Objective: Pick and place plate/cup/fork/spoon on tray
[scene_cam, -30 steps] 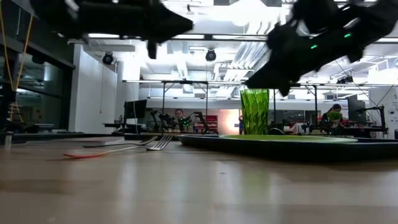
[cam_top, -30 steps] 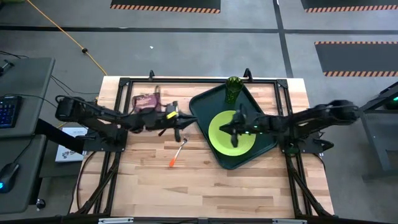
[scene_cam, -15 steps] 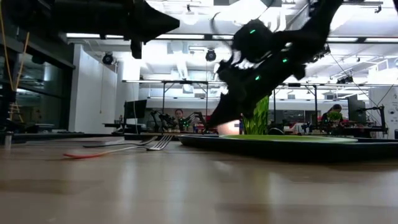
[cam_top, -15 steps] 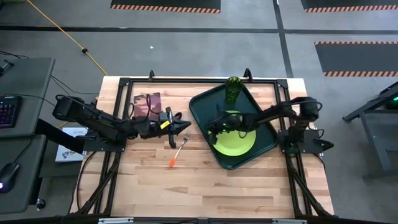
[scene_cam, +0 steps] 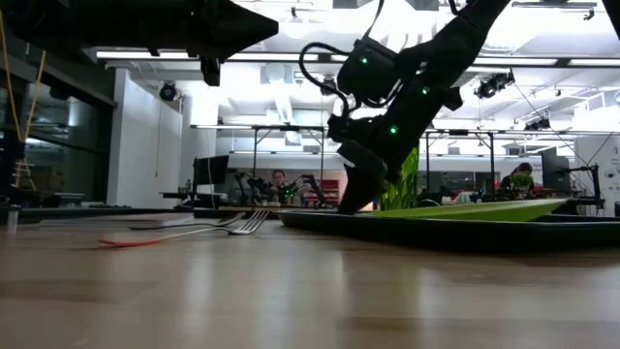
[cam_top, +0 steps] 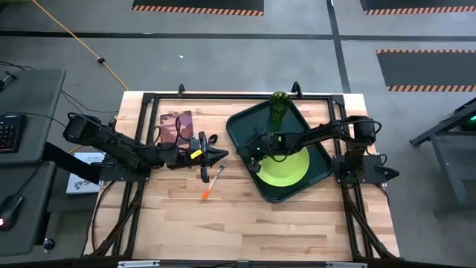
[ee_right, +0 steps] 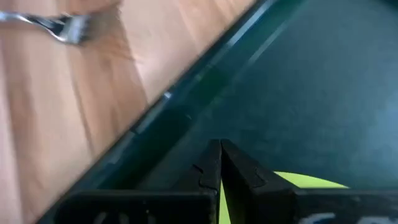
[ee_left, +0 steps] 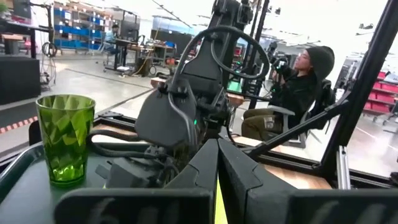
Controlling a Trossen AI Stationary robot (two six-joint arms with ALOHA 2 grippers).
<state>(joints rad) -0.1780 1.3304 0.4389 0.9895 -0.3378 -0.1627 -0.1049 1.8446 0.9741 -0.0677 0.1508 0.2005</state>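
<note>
- High view: the right tool point(cam_top: 256, 151) has swung across the tray point(cam_top: 245, 123) within the last second and now sits at the left edge of the plate point(cam_top: 291, 167), over the tray floor. The cup point(cam_top: 279, 108) stands upright at the tray's far corner. The fork point(cam_top: 212, 184) lies on the desk point(cam_top: 223, 223) well outside the tray, just below the left tool point(cam_top: 212, 158), which has crept toward it. The dark spoon lies on the desk beside the left tool's fingers.
- Low view: the plate point(scene_cam: 484, 209) now tilts, its right side raised off the tray point(scene_cam: 455, 231), where it lay flat a second ago. The right tool point(scene_cam: 351, 194) presses down at its left rim, so the plate looks nudged or gripped at the edge, not yet resettled. The fork point(scene_cam: 184, 233) rests flat on the desk.
- Left wrist view: the left tool point(ee_left: 217, 180) has its fingers pressed together, holding nothing; the cup point(ee_left: 64, 137) and the right arm show beyond.
- Right wrist view: the right tool point(ee_right: 220, 167) has its fingers pressed together at the plate's point(ee_right: 311, 186) rim; whether the rim is pinched between them I cannot tell. The fork point(ee_right: 50, 23) tines show beyond the tray point(ee_right: 205, 81) rim.
- Judgement: plate and cup are on the tray; the fork and spoon are left to do.
</note>
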